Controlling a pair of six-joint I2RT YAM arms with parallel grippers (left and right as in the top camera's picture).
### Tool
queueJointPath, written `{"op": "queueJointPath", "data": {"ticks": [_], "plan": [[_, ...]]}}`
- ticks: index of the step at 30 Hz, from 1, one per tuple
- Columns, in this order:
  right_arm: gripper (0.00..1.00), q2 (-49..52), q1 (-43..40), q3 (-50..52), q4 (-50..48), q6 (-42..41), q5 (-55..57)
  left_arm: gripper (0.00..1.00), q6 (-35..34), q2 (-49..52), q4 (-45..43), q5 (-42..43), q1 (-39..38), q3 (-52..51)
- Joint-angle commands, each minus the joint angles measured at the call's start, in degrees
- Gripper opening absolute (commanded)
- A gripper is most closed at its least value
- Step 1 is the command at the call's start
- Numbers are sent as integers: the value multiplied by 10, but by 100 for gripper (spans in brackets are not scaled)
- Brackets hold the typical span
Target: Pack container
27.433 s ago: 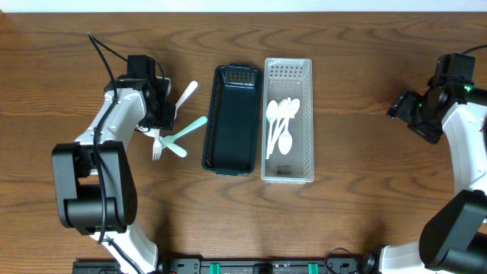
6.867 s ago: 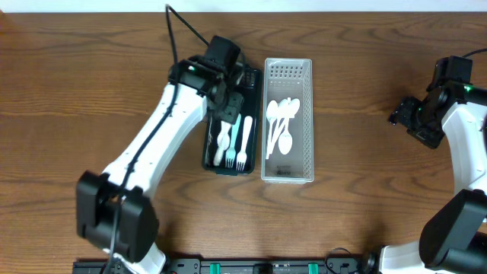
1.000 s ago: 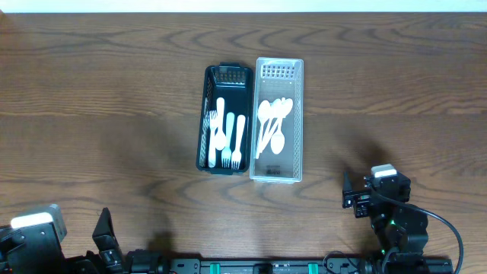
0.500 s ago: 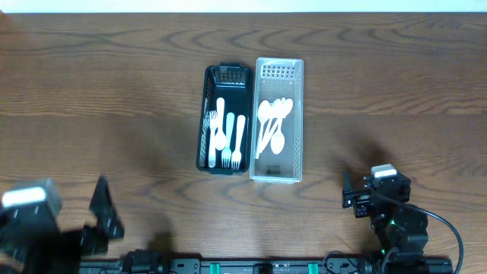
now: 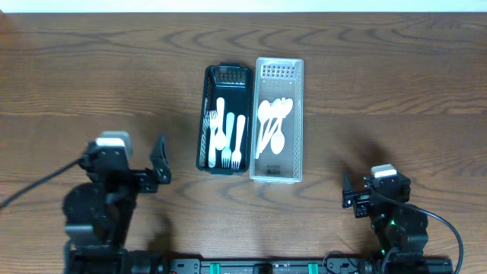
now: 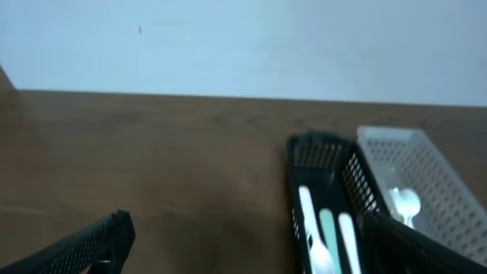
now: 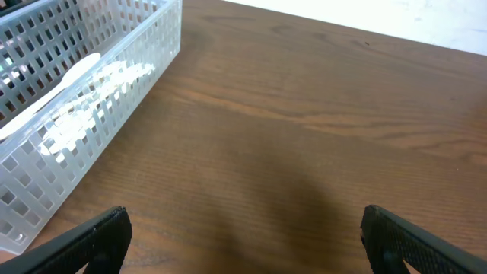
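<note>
A dark basket (image 5: 231,74) at mid-table holds white forks and one mint-coloured one (image 5: 228,135). Touching its right side, a clear slotted basket (image 5: 279,70) holds white spoons (image 5: 272,125). My left gripper (image 5: 157,169) is open and empty at the front left, short of the dark basket. In the left wrist view (image 6: 243,255) it faces the dark basket (image 6: 323,156) and the clear basket (image 6: 426,164). My right gripper (image 5: 348,199) is open and empty at the front right. The right wrist view (image 7: 243,243) shows bare wood between its fingers and the clear basket (image 7: 144,53) at the left.
The wooden table (image 5: 396,91) runs to a white wall at the back. A black rail lies along the front edge (image 5: 251,266).
My left arm has drawn back to the front left of the table. The right arm has drawn back to the front right, and both baskets have shifted slightly left.
</note>
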State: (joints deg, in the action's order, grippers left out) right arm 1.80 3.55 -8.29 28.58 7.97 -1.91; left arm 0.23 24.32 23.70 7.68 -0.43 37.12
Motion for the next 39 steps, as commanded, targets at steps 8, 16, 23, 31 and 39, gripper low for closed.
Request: {"op": "queueJointPath", "data": {"ticks": [8,16,23,31,39], "plan": [[99,-4,2,4,0,-6,-5,98,-1,-162,-49,13,2,-174],[99,-4,2,4,0,-6,-5,98,-3,-210,-50,13,2,-232],[99,-4,2,4,0,-6,-5,98,-3,-216,-65,7,2,-261],[99,-4,2,4,0,-6,-5,98,-3,-217,-97,7,2,-300],[99,-4,2,4,0,-6,-5,98,-3,-217,-97,7,2,-315]]}}
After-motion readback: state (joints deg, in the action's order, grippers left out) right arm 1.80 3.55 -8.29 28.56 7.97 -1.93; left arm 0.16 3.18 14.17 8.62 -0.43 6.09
